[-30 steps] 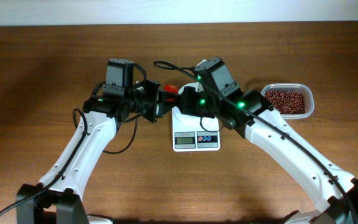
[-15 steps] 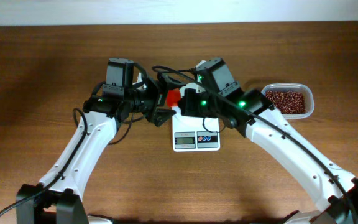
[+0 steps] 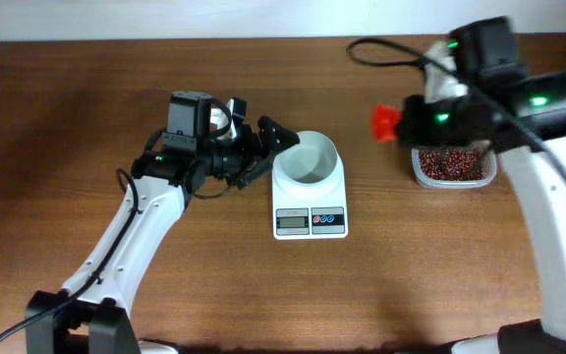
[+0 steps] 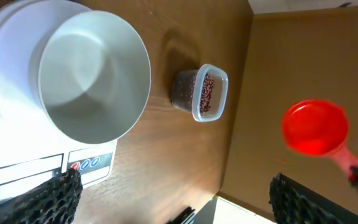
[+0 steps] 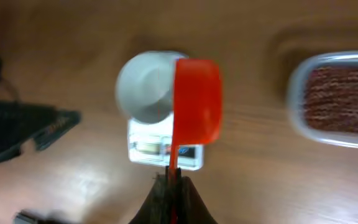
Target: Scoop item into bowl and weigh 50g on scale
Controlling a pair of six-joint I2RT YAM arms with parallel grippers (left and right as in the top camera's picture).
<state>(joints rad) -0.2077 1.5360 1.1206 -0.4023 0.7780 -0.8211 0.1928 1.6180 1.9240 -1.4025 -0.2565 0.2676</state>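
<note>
Just beyond the left gripper, jaws wide apart: bowl on scale. Right gripper jaws clamped on scoop handle; beans in tub, ahead-right.

Overhead cam looks down at a slant on the whole table. Left wrist cam looks out btw the left gripper tips: bowl and scale close, tub and scoop beyond. Right wrist cam, blurred, looks along the scoop handle, sharing bowl, scale, tub w/ both others.
</note>
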